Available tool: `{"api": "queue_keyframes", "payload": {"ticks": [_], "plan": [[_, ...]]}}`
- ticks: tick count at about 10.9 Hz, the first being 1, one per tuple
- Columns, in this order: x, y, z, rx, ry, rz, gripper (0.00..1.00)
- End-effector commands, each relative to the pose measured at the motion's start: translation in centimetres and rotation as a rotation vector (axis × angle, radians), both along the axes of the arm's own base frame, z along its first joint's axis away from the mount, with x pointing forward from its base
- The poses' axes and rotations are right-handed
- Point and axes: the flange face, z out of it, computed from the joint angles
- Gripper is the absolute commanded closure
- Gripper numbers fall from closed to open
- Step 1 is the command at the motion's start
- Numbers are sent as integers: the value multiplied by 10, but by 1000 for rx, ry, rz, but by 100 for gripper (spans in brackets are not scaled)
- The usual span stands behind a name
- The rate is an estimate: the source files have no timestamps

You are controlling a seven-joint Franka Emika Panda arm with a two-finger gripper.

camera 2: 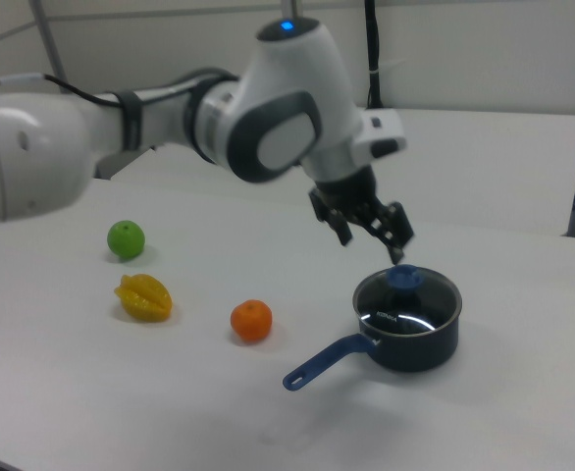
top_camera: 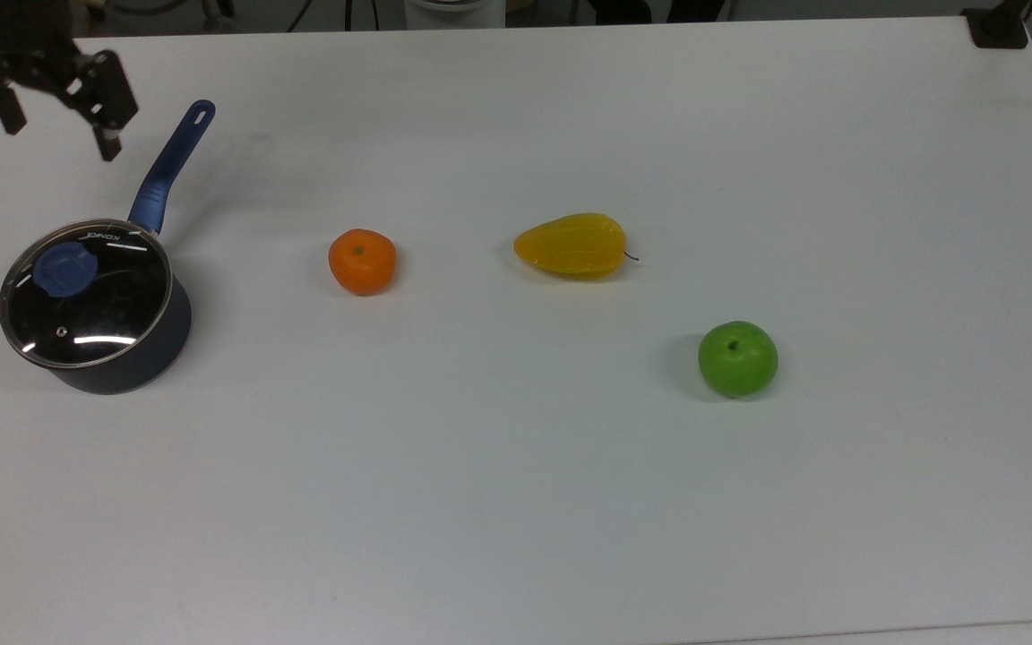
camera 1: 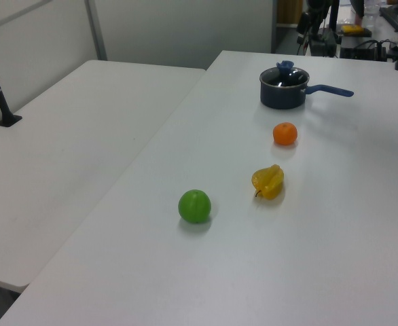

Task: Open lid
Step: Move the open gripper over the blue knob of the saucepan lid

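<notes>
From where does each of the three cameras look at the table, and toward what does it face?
Top view: overhead, looking down on the table; the open pincer shows near the saucepan handle.
Left view: from the green apple end, looking along the fruit row to the saucepan.
Right view: low, from the saucepan end; the arm fills the upper half, with the pincer above the lid.
Shared: all show the saucepan, the lid and the three fruits.

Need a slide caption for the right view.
Open gripper hovers above the lidded saucepan; the lid is not yet touched.
</notes>
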Motion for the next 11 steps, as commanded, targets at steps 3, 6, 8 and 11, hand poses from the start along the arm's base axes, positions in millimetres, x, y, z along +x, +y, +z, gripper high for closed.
{"api": "queue_keyframes", "payload": {"ticks": [3, 6, 8, 11], "plan": [[32, -30, -62, -39, -77, 40, 0], [40, -24, -73, -31, -99, 7, 0], [42, -21, -81, -23, -92, 5, 0], [52, -9, -87, -27, -123, 10, 0]]}}
